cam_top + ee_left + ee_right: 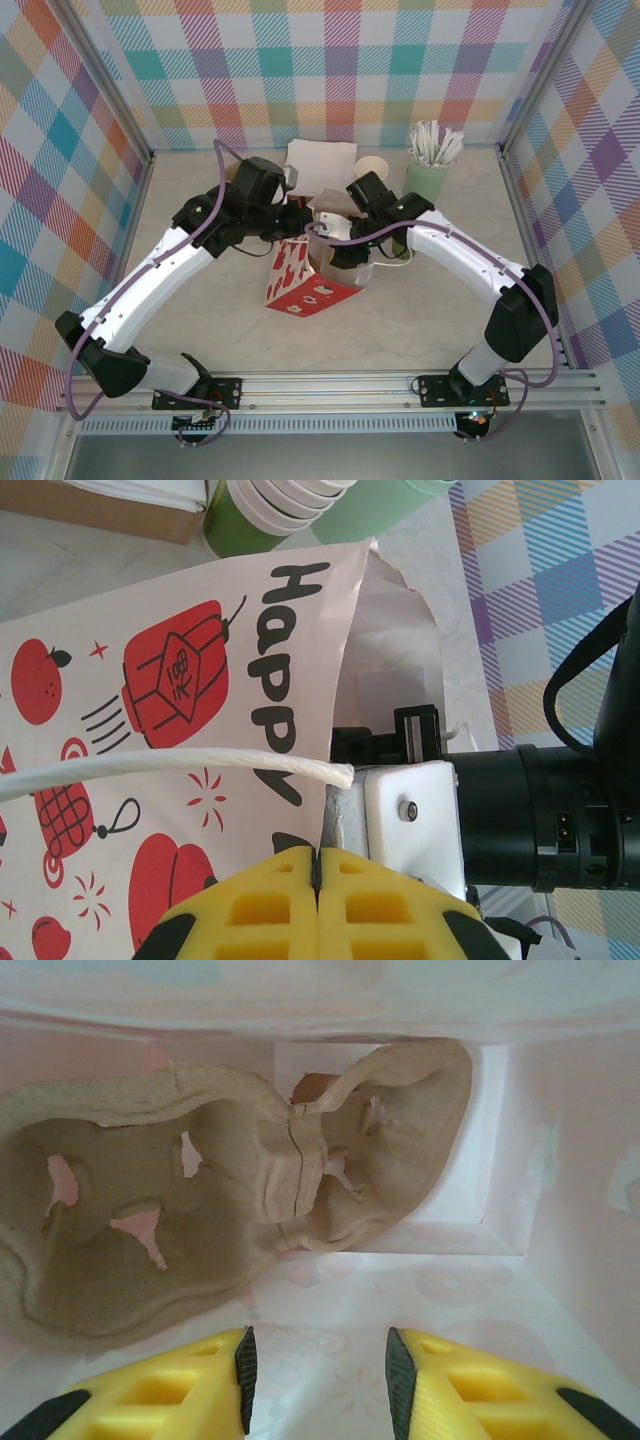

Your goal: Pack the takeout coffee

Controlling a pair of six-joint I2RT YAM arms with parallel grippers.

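- The bag (300, 285) lies tilted in the middle of the counter (400, 330), with its mouth towards 12 o'clock and both arms meeting over it.
- The left end effector (315, 900) has its yellow fingers pressed together on the rim of the bag at about 11 o'clock of the mouth. The paper edge runs straight into the seam between them. This seems to hold the mouth open. The white handle (170, 768) hangs loose across the printed side.
- The right end effector (315, 1375) is inside the bag with its fingers spread and nothing between them. It looks down on the pulp carrier (150, 1230), which sits at the bottom (a little crumpled, leaning towards 9 o'clock in the wrist view).
- The wells of the carrier are bare, so I judge that the coffee cup is not packed yet. A stack of cups (265, 510) stands behind the bag at about 1 o'clock, next to the holder (428, 180) of white sticks. I cannot tell whether the single coffee cup is among them.
- Step in hand, as I judge it: the carrier is placed in the bag and the right fingers are free, so the task is perhaps at its middle.
- The next move calls for lifting the right arm straight out of the mouth without catching the paper wall. Then it must find the coffee cup and take it by its side. The left pinch should not let go, or the mouth may fall shut.
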